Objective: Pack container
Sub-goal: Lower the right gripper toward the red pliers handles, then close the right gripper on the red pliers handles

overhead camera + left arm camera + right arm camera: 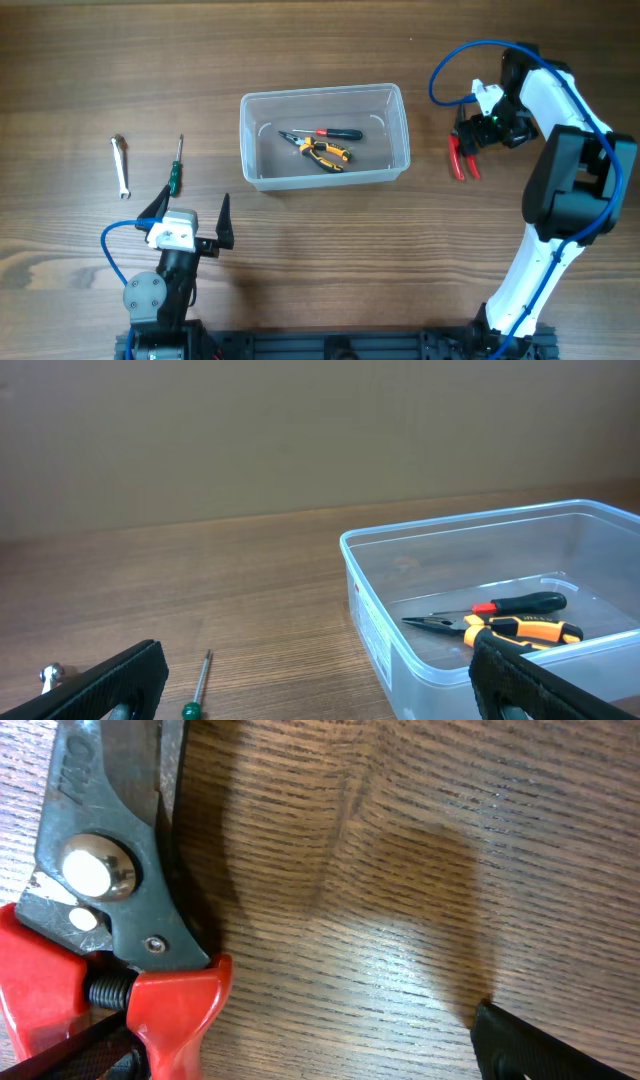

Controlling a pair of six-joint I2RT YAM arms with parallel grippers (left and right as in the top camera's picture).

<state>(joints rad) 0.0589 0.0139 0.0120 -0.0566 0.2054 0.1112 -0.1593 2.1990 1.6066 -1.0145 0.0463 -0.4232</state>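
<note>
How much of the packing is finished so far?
Done: a red-and-black screwdriver and orange pliers lie in the clear tub. In hand: nothing is gripped, but the right gripper, open, sits over the red cutters on the table. Left: those cutters, the green screwdriver and the wrench, the last two near the open left gripper.

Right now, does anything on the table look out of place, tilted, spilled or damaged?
Nothing looks spilled, tipped or damaged. The container stands upright with orange pliers and a red-and-black screwdriver inside. Only unpacked tools lie outside it: a wrench and a green-handled screwdriver to one side, red-handled cutters to the other.
</note>
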